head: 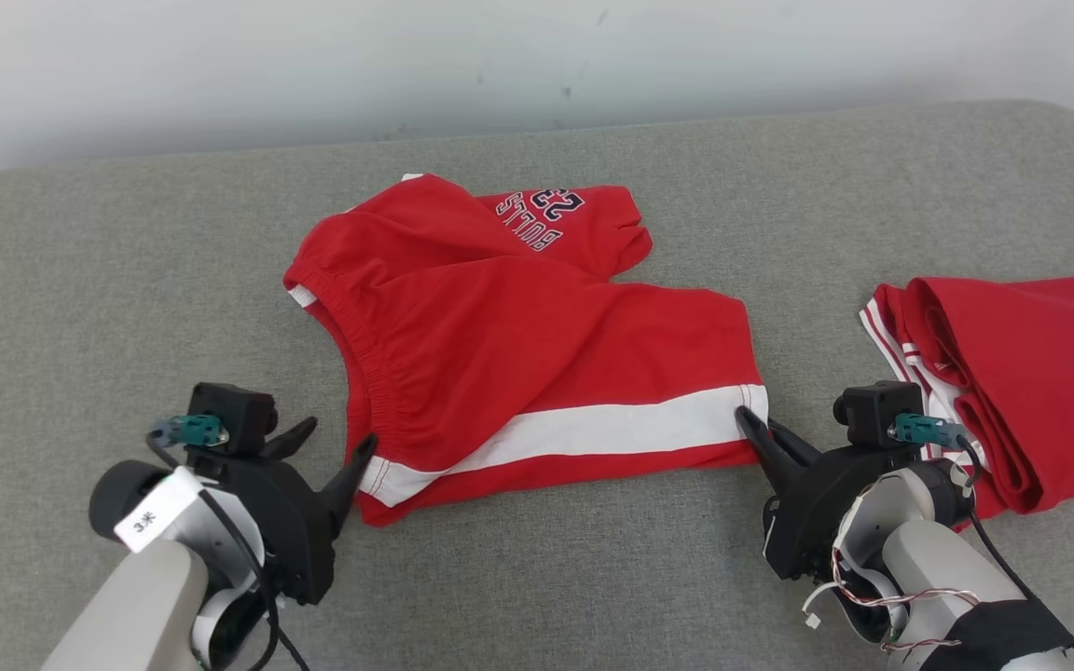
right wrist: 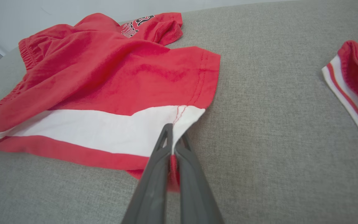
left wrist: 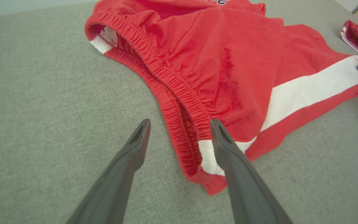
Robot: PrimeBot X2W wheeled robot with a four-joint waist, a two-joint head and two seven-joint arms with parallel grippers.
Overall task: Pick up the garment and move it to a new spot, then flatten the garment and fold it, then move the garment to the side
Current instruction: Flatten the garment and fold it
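Note:
The garment is a pair of red shorts with a white side stripe and dark lettering, lying rumpled on the grey cushion. My right gripper is shut on the garment's hem corner at the white stripe. My left gripper stands open at the waistband corner; one finger lies over the white patch, the other finger rests over bare cushion, with the elastic edge between them.
A second red garment with white trim lies folded at the right edge, close behind my right wrist. A pale wall bounds the cushion's far side. Bare grey cushion stretches left and toward the front.

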